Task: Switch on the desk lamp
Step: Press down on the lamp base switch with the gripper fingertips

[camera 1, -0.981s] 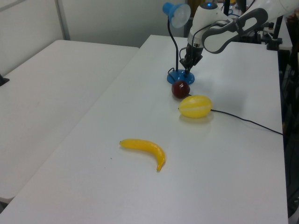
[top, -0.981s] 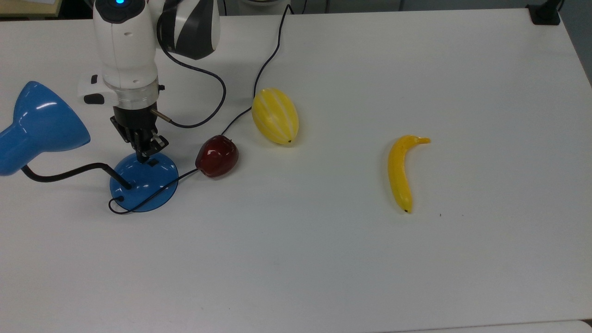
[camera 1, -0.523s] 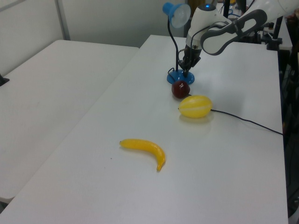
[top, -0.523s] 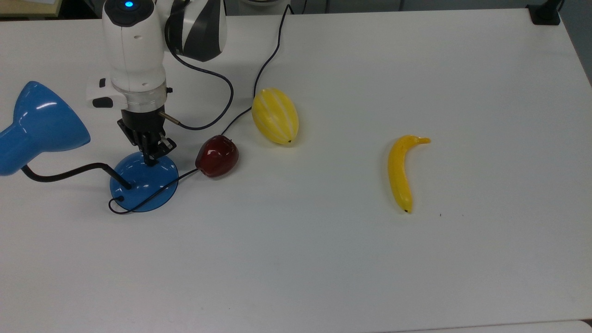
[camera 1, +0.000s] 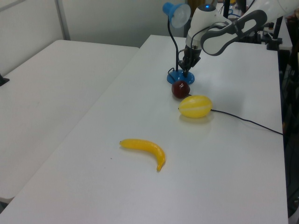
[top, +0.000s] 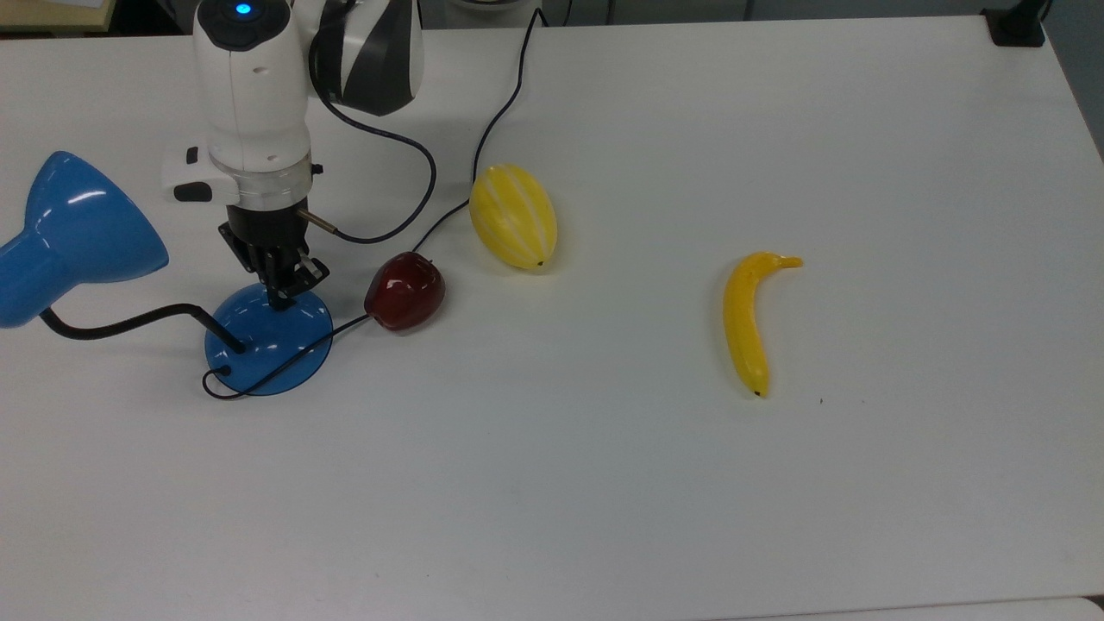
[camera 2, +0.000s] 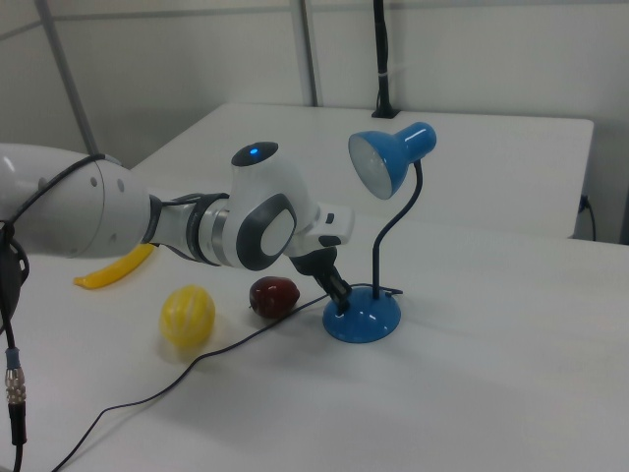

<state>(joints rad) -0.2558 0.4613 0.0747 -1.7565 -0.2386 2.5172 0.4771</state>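
Top view, L to R: lamp (top: 82, 228) w/ blue base right under the gripper (top: 280, 300), fingers together, tips on base by the switch; apple (top: 405, 291) just beside; melon (top: 513, 216) near; banana (top: 747, 321) well apart.

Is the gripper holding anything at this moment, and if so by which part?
Nothing is held. The gripper is shut, its tip pressed down on the domed base of the desk lamp, at the spot nearest the arm.
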